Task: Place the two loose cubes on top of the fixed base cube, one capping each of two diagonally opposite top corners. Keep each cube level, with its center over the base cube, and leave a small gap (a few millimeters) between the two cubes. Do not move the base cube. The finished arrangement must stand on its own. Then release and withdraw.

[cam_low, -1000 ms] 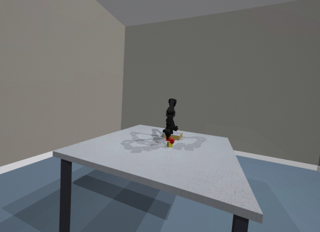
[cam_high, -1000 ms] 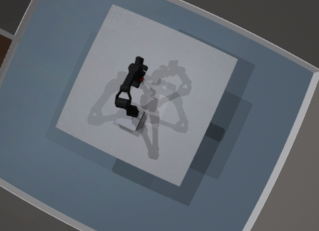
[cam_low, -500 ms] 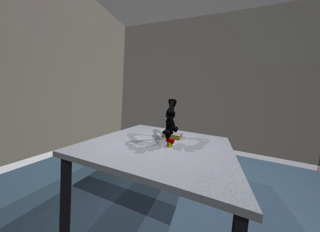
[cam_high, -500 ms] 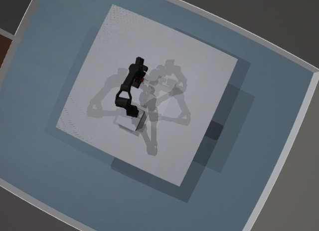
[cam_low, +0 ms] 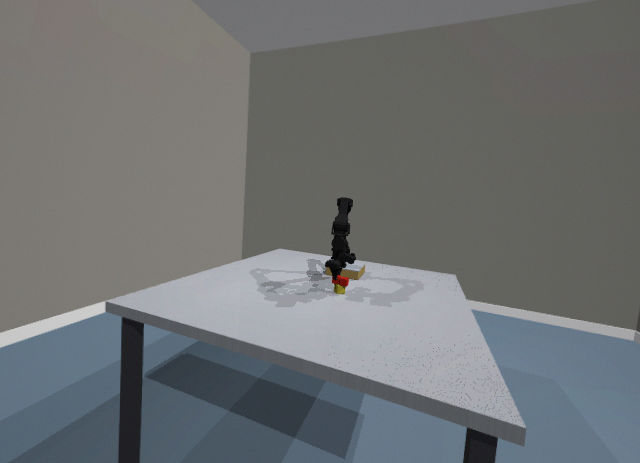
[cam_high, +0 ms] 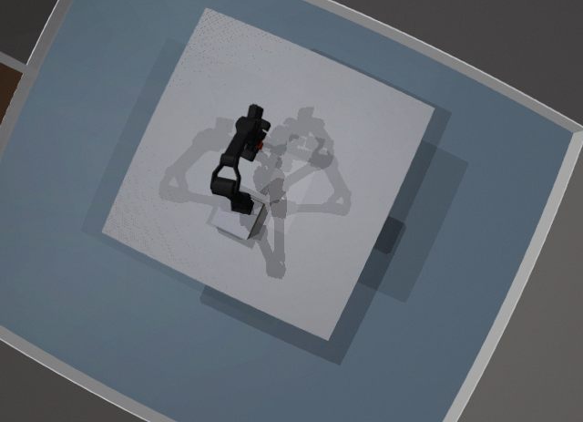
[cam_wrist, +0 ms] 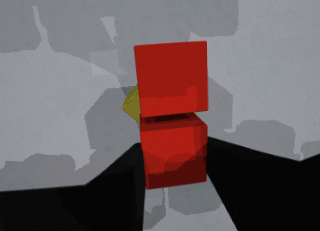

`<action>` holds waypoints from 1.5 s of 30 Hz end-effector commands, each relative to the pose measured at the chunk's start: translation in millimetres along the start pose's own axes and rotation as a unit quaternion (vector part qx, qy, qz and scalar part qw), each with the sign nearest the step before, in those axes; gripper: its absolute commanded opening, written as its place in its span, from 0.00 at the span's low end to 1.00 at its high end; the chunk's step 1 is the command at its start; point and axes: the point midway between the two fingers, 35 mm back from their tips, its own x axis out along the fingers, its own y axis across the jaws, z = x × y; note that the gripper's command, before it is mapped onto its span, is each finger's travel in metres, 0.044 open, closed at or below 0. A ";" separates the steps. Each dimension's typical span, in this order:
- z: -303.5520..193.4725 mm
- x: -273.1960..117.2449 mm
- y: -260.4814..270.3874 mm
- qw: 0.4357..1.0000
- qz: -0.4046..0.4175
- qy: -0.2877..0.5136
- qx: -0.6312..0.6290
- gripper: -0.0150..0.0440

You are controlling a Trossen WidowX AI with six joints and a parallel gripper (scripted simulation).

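And here in the wrist view the tool is pinching a red cube, its dark fingers reaching in from the lower left and lower right, part-way apart, one against each side of the block! The held red cube sits just below the middle of the frame, its upper edge close to the second red cube, with a narrow dark strip showing between them. Whether the two touch, this angle can't tell us.

Under them, look left of centre: a corner of the yellow base cube pokes out, turned at an angle to the red ones, most of it hidden. Over to the exterior view, and it's tiny stuff: red right above yellow, a little below and right of the middle, on the pale desk; the two reds merge into one patch. From the top, only a speck of red peeks out beside the black arm, left of centre, and the yellow is lost from sight.

The count: two red cubes, one yellow cube, one arm, and one shallow tan-sided box by the arm's foot, partly covered by it.
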 end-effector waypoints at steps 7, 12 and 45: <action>0.2 0.7 0.1 1.000 0.001 -0.001 0.002 0.60; 0.2 -1.2 0.0 1.000 0.001 -0.001 0.001 0.60; -0.1 -46.0 -0.2 1.000 0.000 0.000 0.000 0.60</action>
